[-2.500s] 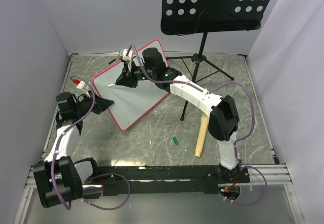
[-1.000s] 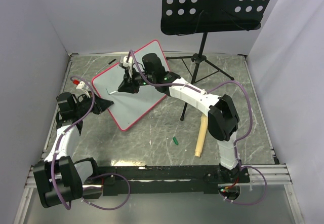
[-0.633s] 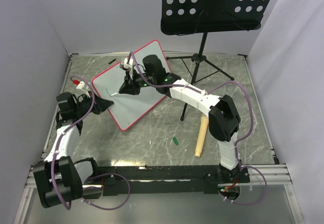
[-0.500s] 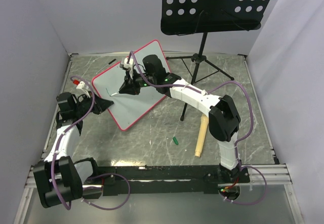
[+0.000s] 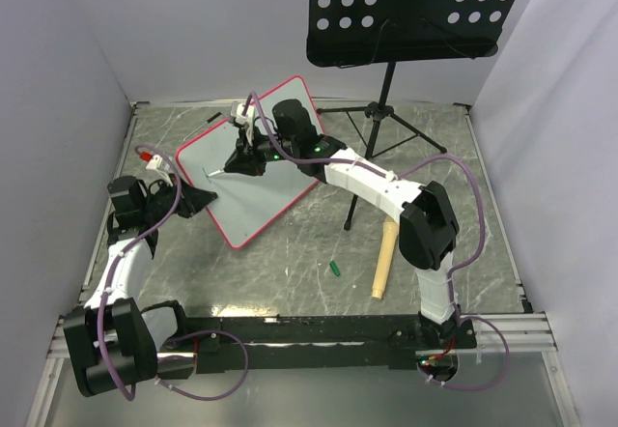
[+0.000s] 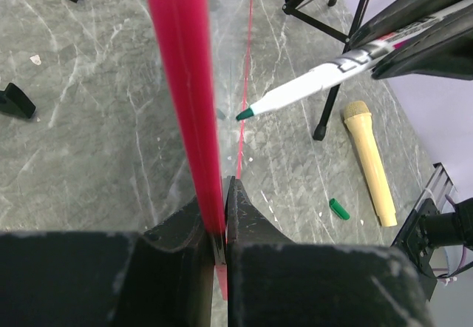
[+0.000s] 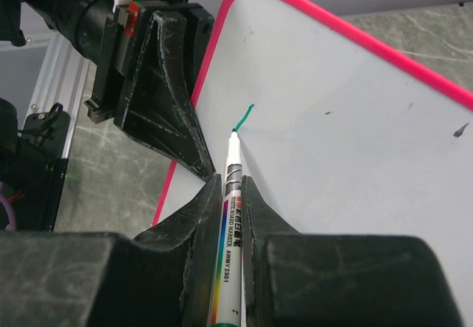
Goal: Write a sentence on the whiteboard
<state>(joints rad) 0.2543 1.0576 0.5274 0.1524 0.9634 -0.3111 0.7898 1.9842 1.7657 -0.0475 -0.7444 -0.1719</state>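
Starting at the left: left gripper [image 6: 222, 227], low over the left side of the grey marbled tabletop [image 5: 290, 253], jaws clamped on the pink-red frame of the whiteboard [image 5: 266, 195], one finger on each face of its left edge. The whiteboard, white with rounded corners, sits left of centre and turned diagonally, one corner pointing to the back wall; whether its far side rests on the tabletop cannot be told. The sentence [image 7: 244, 117], so far one short teal stroke, curved, stands near the board's left edge, close to the left gripper. A marker [image 7: 230, 175], white barrel with black print and a green tip, has its tip at that stroke. The right gripper [image 7: 228, 194] reaches over the board from the right, jaws closed on the marker's barrel, tip pointing toward the left gripper. A small green cap [image 5: 333, 269] lies on the tabletop in front of the board, well apart from it. A tan stick with a rounded textured head [image 5: 383, 261] lies just right of the cap, beside the right arm's elbow. A black music stand [image 5: 415, 12], perforated tray on a tripod, stands at the back right, one foot near the board's right corner.
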